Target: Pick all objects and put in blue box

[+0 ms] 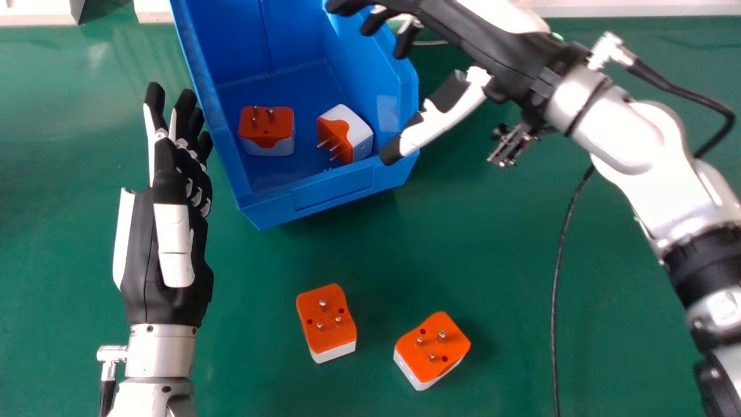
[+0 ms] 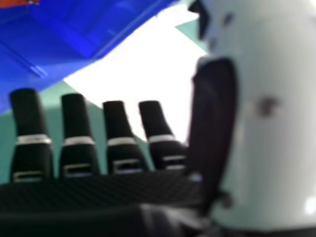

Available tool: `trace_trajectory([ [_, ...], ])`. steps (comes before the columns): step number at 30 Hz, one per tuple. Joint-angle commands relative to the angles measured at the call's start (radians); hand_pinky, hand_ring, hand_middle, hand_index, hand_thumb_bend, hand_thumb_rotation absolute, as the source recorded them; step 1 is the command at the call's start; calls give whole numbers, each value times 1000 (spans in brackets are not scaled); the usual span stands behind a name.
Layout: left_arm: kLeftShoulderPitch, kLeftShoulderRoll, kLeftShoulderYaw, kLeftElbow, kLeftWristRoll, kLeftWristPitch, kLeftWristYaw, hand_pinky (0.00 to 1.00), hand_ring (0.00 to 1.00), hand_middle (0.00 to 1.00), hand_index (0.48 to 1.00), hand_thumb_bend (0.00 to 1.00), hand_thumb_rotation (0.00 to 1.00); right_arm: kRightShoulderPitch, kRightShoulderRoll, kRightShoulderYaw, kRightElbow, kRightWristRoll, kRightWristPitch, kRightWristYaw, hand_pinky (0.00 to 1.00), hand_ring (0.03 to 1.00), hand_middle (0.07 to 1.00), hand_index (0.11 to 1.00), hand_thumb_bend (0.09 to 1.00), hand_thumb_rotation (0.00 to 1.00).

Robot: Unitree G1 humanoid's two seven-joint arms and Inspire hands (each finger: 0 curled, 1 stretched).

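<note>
A green tabletop [image 1: 492,260] spreads around the left hand [image 1: 173,243], softly catching light, white edging [image 1: 642,10] beyond.

Looks like a lab or workshop: green worktop [image 1: 492,243], black cable [image 1: 554,289] over it, blue plastic box [image 1: 272,209], 2 orange-and-white plug adapters [image 1: 327,324] near the box.

Blue box [image 1: 333,194] and right hand [image 1: 457,29] cropped

The head view's top edge clips both; the thumb [image 1: 431,120] covers part of the box's near corner. Prong tips [image 1: 327,169] peek over the near wall, their base hidden. In the right hand view, an orange piece [image 2: 15,2] is cut off.
</note>
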Motion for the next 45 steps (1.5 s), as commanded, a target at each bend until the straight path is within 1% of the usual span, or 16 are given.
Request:
trace_trajectory([
  [1,6,4,-8,-27,3,-2,-8,1000,1000,1000,1000,864,1000,45,-25,-35,-81,41,4,1,540,744,809,800,1000,189],
  [5,12,7,-5,-34,-1,4,-10,1000,1000,1000,1000,865,1000,154,-42,-64,-181,75,20,10,533,742,808,801,1000,186],
  [10,12,4,-6,-34,6,6,-6,1000,1000,1000,1000,867,1000,251,-54,-79,-249,61,13,-12,530,746,808,802,1000,189],
  [12,14,6,-5,-36,6,8,-5,1000,1000,1000,1000,867,1000,296,-56,-87,-278,73,25,-8,531,747,808,802,1000,190],
  [15,15,8,-3,-35,4,10,-7,1000,1000,1000,1000,867,1000,354,-54,-101,-322,93,42,-2,534,749,811,803,1000,188],
  [20,18,8,-3,-35,6,6,-8,1000,1000,1000,1000,867,1000,416,-50,-109,-350,97,47,-4,540,752,817,805,1000,168],
  [23,17,11,-1,-32,3,7,-11,1000,1000,1000,1000,867,1000,458,-43,-112,-358,90,36,-13,544,755,819,806,1000,161],
  [31,16,10,-2,-31,-2,8,-16,1000,1000,1000,1000,867,1000,515,-41,-112,-362,91,6,-22,547,757,821,809,992,158],
  [35,16,12,-1,-33,-4,10,-15,1000,1000,1000,1000,867,1000,534,-48,-114,-386,94,7,-12,543,755,822,811,988,163],
  [38,13,12,0,-30,-2,10,-14,1000,1000,1000,1000,867,1000,546,-55,-114,-401,92,5,-6,545,754,822,812,987,166],
  [42,8,13,1,-24,-4,9,-16,1000,1000,1000,1000,867,1000,574,-72,-110,-426,81,-5,5,547,750,823,812,986,172],
  [45,5,14,2,-21,-4,10,-16,1000,1000,1000,1000,867,1000,579,-83,-109,-435,75,-7,9,606,758,824,812,987,181],
])
